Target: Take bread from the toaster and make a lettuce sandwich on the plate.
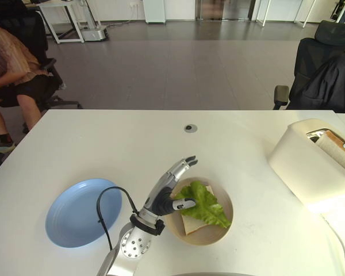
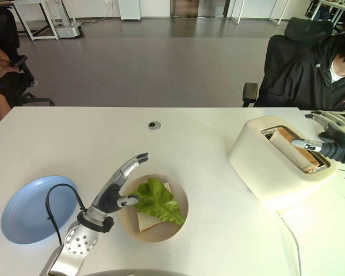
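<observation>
Blue plate (image 1: 75,221): left of the tan plate (image 1: 210,240). Left hand (image 1: 167,195): at its left rim, fingers extended, holding nothing. On it: bread slice (image 1: 190,223) under lettuce (image 1: 207,204). Right: toaster (image 1: 302,164) with second slice (image 1: 340,150); right eye view shows right hand (image 2: 336,138) there, grip indeterminable.
</observation>
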Tool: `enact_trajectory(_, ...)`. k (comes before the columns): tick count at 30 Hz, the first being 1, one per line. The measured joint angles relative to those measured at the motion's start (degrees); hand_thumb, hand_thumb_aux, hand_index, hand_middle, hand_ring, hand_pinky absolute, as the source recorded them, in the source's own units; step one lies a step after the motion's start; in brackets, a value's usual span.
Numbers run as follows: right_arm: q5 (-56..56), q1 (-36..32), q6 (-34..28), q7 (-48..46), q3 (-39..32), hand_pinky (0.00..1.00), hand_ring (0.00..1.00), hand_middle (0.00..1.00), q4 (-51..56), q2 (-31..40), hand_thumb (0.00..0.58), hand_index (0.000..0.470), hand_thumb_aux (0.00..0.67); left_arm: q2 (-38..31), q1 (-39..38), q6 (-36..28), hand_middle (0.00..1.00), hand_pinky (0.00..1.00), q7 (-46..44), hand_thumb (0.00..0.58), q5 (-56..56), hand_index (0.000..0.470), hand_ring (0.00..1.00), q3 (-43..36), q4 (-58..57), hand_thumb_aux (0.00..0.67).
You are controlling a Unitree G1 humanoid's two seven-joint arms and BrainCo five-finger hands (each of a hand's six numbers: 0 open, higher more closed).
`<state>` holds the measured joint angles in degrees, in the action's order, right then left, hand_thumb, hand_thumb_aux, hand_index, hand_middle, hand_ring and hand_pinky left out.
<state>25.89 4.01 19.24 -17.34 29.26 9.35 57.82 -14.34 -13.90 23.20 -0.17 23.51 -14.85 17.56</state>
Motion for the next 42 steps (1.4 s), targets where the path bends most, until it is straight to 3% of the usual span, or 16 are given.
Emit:
enact_trajectory(1, -0.1, 0.6, -0.2, 0.2, 0.0, 0.00, 0.00, 0.00, 0.3, -0.1, 0.000, 0.000, 0.000, 0.1, 0.7, 0.4, 0.00, 0.00, 0.2, 0.000, -0.7, 0.000, 0.00, 0.7, -0.1, 0.000)
enact_trajectory(5, -2.5, 1.5, -0.3, -0.2, -1.8, 0.00, 0.00, 0.00, -0.5, -1.1, 0.216, 0.098, 0.139, 0.1, 1.2, 1.1, 0.00, 0.00, 0.6, 0.000, -1.6, 0.000, 0.00, 2.1, -0.9, 0.000)
enact_trajectory(7, -3.6, 1.5, -0.3, -0.7, -2.6, 0.00, 0.00, 0.00, -1.2, -1.5, 0.294, 0.140, 0.200, 0.2, 1.2, 1.3, 0.00, 0.00, 0.7, 0.000, -1.6, 0.000, 0.00, 2.1, -1.2, 0.000)
enact_trajectory(8, -4.8, 1.7, -0.3, -1.0, -2.9, 0.00, 0.00, 0.00, -1.7, -1.7, 0.291, 0.138, 0.197, 0.2, 1.2, 1.3, 0.00, 0.00, 0.7, 0.000, -1.6, 0.000, 0.00, 2.2, -1.4, 0.000)
enact_trajectory(10, -5.6, 1.8, -0.4, -1.3, -3.2, 0.00, 0.00, 0.00, -2.0, -1.8, 0.443, 0.241, 0.344, 0.1, 1.3, 1.4, 0.00, 0.00, 0.7, 0.000, -1.6, 0.000, 0.00, 2.5, -1.6, 0.000)
enact_trajectory(13, -5.7, 1.5, -0.4, -1.1, -4.8, 0.00, 0.00, 0.00, -1.5, -1.8, 0.485, 0.280, 0.399, 0.1, 1.3, 1.7, 0.00, 0.00, 1.1, 0.000, -1.6, 0.000, 0.00, 3.2, -1.6, 0.000)
enact_trajectory(14, -5.7, 1.1, -0.5, -0.9, -5.2, 0.00, 0.00, 0.00, -1.1, -1.8, 0.530, 0.332, 0.473, 0.1, 1.3, 1.8, 0.00, 0.00, 1.1, 0.000, -1.6, 0.000, 0.00, 3.4, -1.6, 0.000)
enact_trajectory(15, -5.7, 1.0, -0.5, -0.6, -5.4, 0.00, 0.00, 0.00, -1.0, -1.8, 0.530, 0.332, 0.473, 0.1, 1.3, 1.8, 0.00, 0.00, 1.1, 0.000, -1.6, 0.000, 0.00, 3.7, -1.6, 0.000)
enact_trajectory(16, -5.9, 0.7, -0.6, -0.5, -5.7, 0.00, 0.00, 0.00, -0.9, -1.8, 0.575, 0.426, 0.607, 0.1, 1.3, 1.9, 0.00, 0.00, 1.2, 0.000, -1.6, 0.000, 0.00, 4.0, -1.6, 0.000)
enact_trajectory(17, -6.1, 0.5, -0.7, -0.5, -6.1, 0.00, 0.00, 0.00, -0.9, -1.8, 0.580, 0.470, 0.670, 0.1, 1.3, 2.0, 0.00, 0.00, 1.2, 0.000, -1.6, 0.000, 0.00, 4.1, -1.6, 0.000)
enact_trajectory(25, -10.4, -1.2, -2.4, -1.0, -7.4, 0.00, 0.00, 0.00, -1.7, -3.2, 0.580, 0.470, 0.670, 0.1, 1.3, 2.5, 0.00, 0.00, 1.4, 0.000, -1.0, 0.000, 0.00, 4.4, -1.7, 0.000)
enact_trajectory(33, -18.0, -10.1, -6.8, -3.3, -2.1, 0.00, 0.00, 0.00, 3.5, 1.0, 0.580, 0.470, 0.670, 0.0, 1.3, 2.5, 0.00, 0.00, 2.2, 0.000, -0.4, 0.000, 0.00, 6.5, -1.6, 0.000)
enact_trajectory(42, -35.2, -16.9, -15.9, -16.1, 1.2, 0.00, 0.00, 0.00, -9.8, 4.8, 0.580, 0.470, 0.670, -0.2, 1.3, 2.6, 0.00, 0.00, 2.5, 0.000, -0.5, 0.000, 0.00, 8.9, -0.7, 0.000)
